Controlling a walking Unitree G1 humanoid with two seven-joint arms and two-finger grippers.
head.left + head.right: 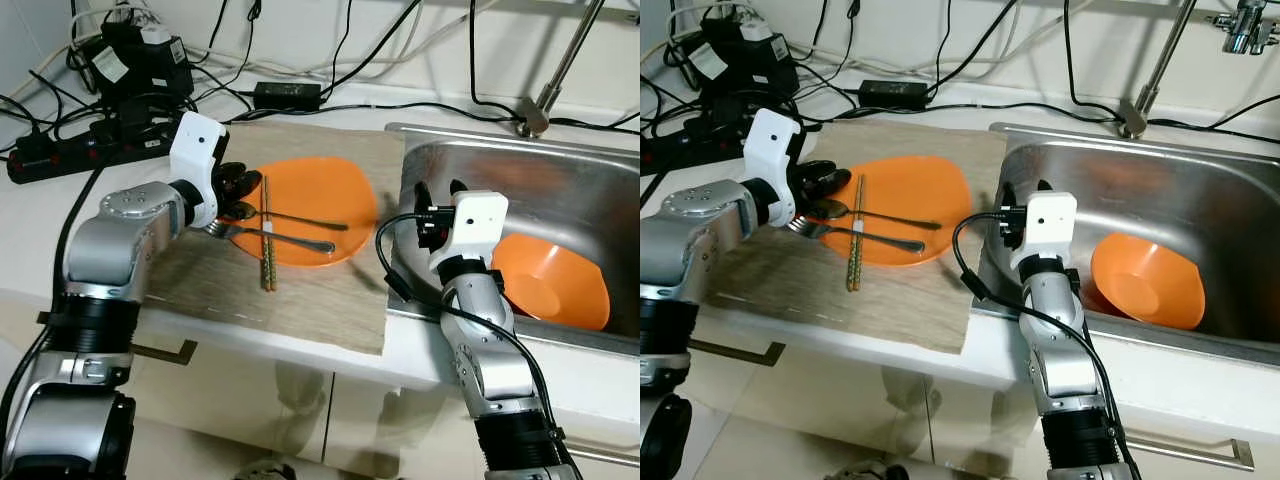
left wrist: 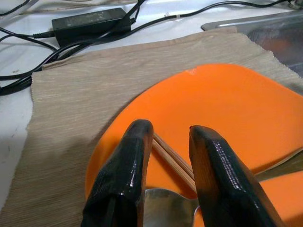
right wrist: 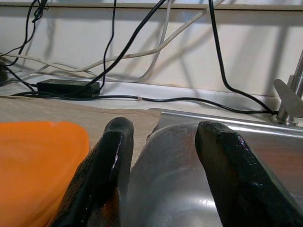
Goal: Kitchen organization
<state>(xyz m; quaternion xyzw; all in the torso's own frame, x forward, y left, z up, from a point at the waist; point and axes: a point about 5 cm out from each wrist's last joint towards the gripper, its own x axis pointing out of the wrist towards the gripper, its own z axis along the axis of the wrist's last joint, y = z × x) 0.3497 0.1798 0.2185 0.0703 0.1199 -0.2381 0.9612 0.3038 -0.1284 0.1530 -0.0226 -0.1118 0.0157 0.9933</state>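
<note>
The left pincer (image 1: 238,186) is held open, its fingers above the plate's left edge, short of the chopsticks (image 1: 266,240), seemingly to lift them. The right pincer (image 1: 437,191) is kept open, empty, above the sink (image 1: 560,180) beside the bowl (image 1: 550,280).

This is a home kitchen: a steel sink (image 1: 560,180) with a tap (image 1: 1160,70) is set into the white counter (image 1: 60,270), and cabinet doors (image 1: 1200,440) are below its front edge.

plate (image 1: 310,195) on mat (image 1: 300,300) | fork (image 1: 275,237), spoon (image 1: 290,215), chopsticks (image 1: 266,245) on plate | bowl (image 1: 550,280) in sink (image 1: 560,180), right
</note>
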